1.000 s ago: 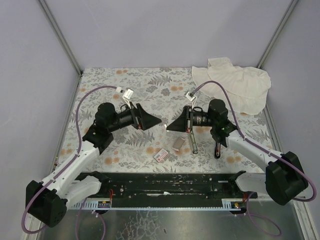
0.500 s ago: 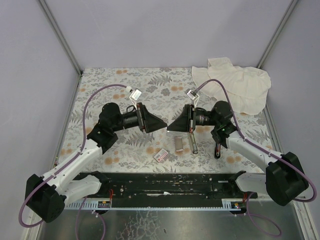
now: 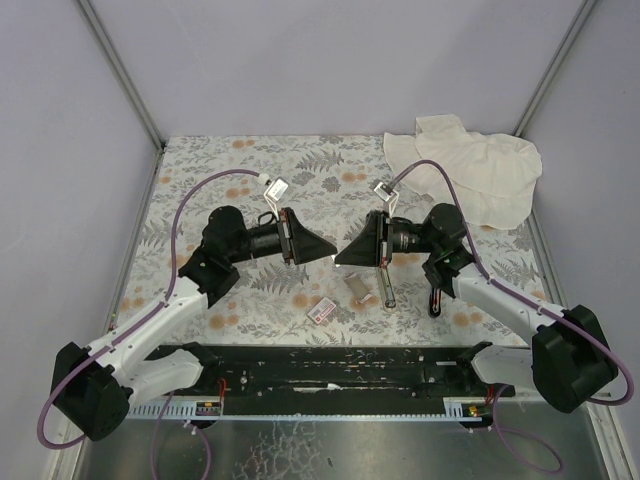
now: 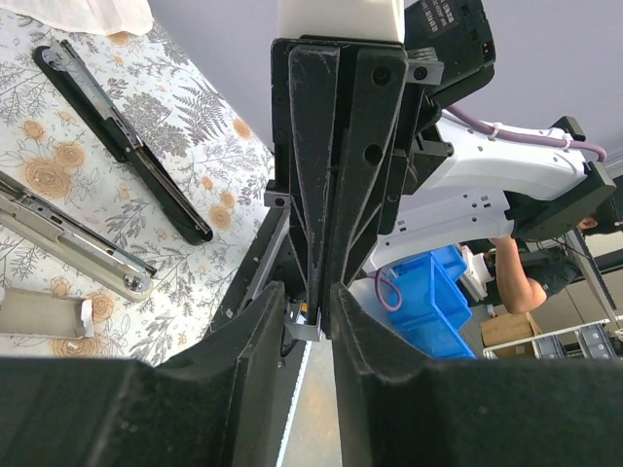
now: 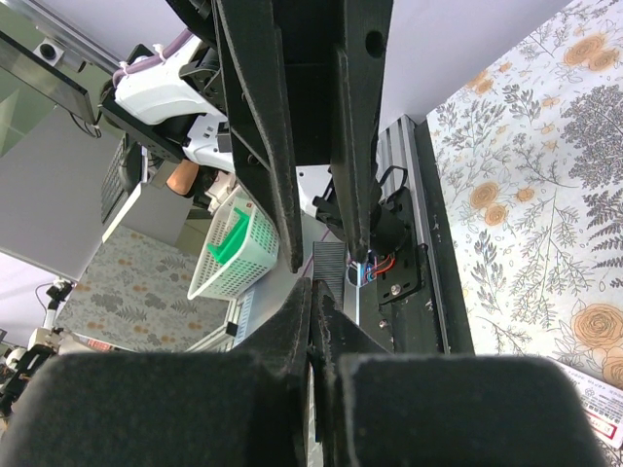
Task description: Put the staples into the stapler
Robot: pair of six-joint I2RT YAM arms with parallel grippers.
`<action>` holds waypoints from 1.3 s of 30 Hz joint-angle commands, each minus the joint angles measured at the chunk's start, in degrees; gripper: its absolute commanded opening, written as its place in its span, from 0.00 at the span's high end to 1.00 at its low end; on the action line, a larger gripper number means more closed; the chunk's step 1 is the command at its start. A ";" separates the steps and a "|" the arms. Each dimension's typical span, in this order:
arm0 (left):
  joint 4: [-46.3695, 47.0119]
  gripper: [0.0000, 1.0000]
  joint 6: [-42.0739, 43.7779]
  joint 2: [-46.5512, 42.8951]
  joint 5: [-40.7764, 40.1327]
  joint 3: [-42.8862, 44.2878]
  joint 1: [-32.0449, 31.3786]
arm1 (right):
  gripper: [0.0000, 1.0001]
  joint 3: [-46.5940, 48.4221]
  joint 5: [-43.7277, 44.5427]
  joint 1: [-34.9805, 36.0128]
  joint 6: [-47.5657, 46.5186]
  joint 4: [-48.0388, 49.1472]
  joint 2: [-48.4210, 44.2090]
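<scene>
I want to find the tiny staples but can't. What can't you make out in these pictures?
Staples: a short grey strip shows at the right gripper's fingertips; only the pinched part is hidden inside its shut fingers, both wrist views.
Tray: left wrist view, cut by the left edge and blurry; top view too small to show contents.
Sleeve label: right wrist view, cut by the corner; top view too small to read.

staple box [image 3: 322, 311] print illegible, nothing readable

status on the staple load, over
Left gripper closing, right gripper shut, tip to tip. Stapler lies open, box tray beside it. Staples in right gripper. Cloth well clear.
</scene>
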 commanded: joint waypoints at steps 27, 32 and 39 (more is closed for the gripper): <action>-5.28 0.88 -1.10 -2.46 -3.89 2.85 -1.13 | 0.63 0.31 2.35 -0.41 -5.16 -4.65 -3.66; -19.36 0.88 3.67 0.03 -10.87 7.16 -1.07 | 0.52 -0.27 5.61 -2.54 -11.44 -12.27 -8.41; -31.74 0.88 7.53 11.12 -21.20 11.67 -1.01 | 0.50 1.09 16.45 -4.26 -27.51 -35.67 -15.49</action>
